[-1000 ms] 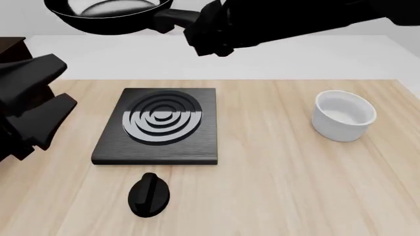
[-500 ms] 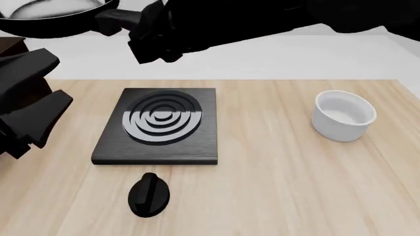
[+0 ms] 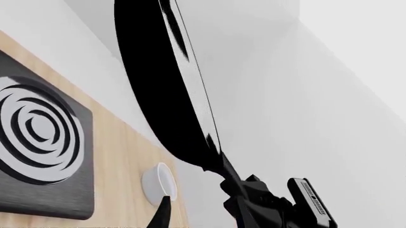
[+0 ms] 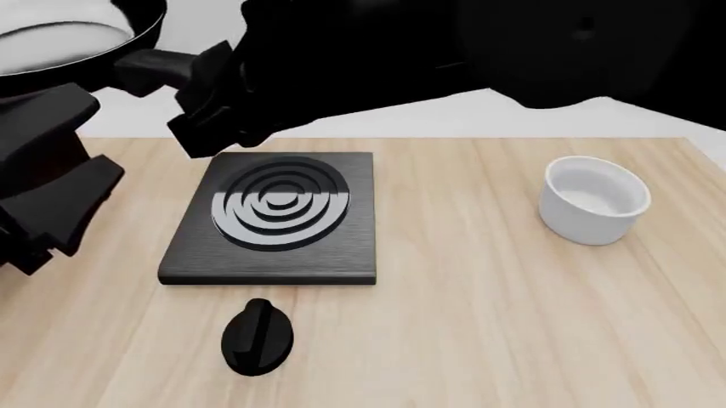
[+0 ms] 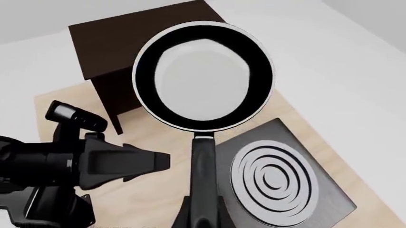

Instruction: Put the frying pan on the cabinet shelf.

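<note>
glossy black round frying pan (image 5: 203,76) hangs above the dark brown wooden cabinet (image 5: 127,42), its slim handle pinched by the right gripper (image 4: 204,93), while the left gripper (image 4: 51,183) sits spread beside the black stove plate (image 4: 272,217).

Worktop (image 4: 477,340): pale wood, grain running away from the viewer, white surround beyond its far edge.

Stove plate (image 4: 272,219): flat, black, roughly square, rounded corners; silver concentric rings on top, centred slightly toward the far side. Lies flat on the worktop, left of centre.

Knob (image 4: 258,336): small, black, round with a raised ridge; just in front of the stove plate, apart from it.

Bowl (image 4: 593,200): white, straight-sided, upright, well to the right.
</note>
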{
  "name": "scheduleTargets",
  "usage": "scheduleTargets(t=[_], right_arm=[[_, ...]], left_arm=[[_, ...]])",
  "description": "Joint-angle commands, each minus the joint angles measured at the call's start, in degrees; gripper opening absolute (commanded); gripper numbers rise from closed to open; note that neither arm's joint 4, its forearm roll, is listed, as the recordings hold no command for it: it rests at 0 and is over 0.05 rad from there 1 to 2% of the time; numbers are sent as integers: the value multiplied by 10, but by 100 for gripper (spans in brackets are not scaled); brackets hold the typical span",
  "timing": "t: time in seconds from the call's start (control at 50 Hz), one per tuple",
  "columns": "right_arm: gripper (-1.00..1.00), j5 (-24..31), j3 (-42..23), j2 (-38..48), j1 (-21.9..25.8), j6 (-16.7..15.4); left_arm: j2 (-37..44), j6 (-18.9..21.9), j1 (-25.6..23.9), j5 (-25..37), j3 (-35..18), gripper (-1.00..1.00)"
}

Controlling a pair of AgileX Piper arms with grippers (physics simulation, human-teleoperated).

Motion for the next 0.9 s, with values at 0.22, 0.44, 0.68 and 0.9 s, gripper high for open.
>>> scheduleTargets(t=[0.22,0.44,0.68,0.9], right_arm=[[-100,-31,-10,28,21,10],[-100,-44,4,30,28,8],[-100,-55,22,26,41,8],[-100,-57,23,23,51,7]], left_arm=[[4,-13,-6,-17,13,100],[5,-21,0,-22,17,100],[12,-18,3,-31,25,100],[11,-20,5,-27,24,100]])
